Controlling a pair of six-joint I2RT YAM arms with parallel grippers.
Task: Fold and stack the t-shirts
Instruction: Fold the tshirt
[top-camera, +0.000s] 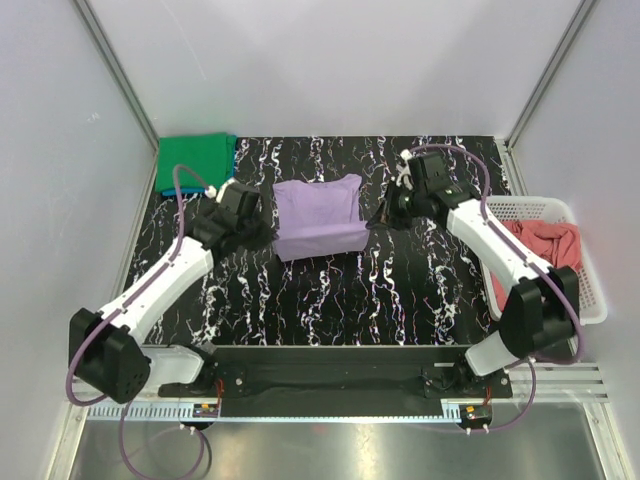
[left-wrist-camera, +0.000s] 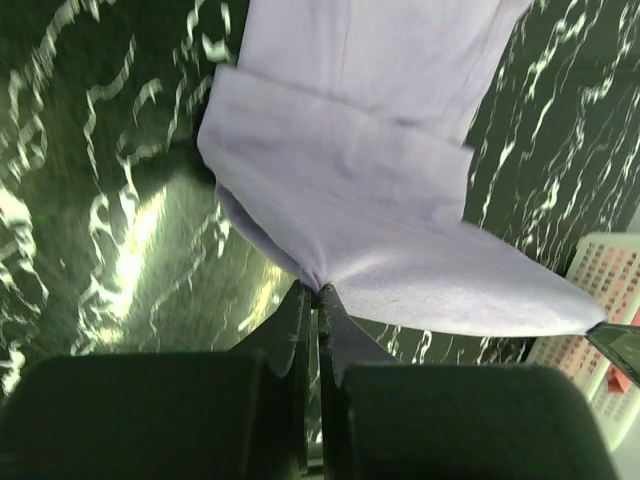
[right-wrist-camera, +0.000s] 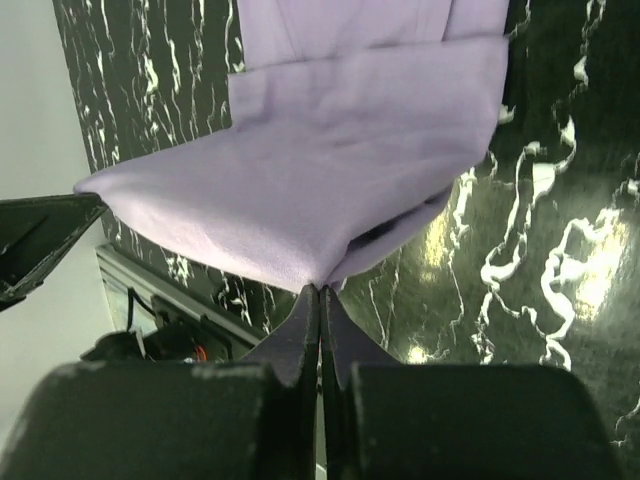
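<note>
A light purple t-shirt (top-camera: 318, 215) lies partly folded in the middle of the black marbled table, its near part lifted. My left gripper (top-camera: 262, 238) is shut on its near left corner; the left wrist view shows the cloth (left-wrist-camera: 400, 240) pinched at the fingertips (left-wrist-camera: 318, 290). My right gripper (top-camera: 378, 213) is shut on the near right corner, the fabric (right-wrist-camera: 300, 200) drawn up from its tips (right-wrist-camera: 320, 289). A folded bright green t-shirt (top-camera: 193, 160) lies at the far left corner over a blue one (top-camera: 170, 190). A salmon pink t-shirt (top-camera: 545, 245) sits crumpled in the basket.
The white lattice basket (top-camera: 585, 275) stands at the table's right edge, also visible in the left wrist view as a basket corner (left-wrist-camera: 600, 270). White enclosure walls surround the table. A black rail runs along the near edge (top-camera: 330, 365).
</note>
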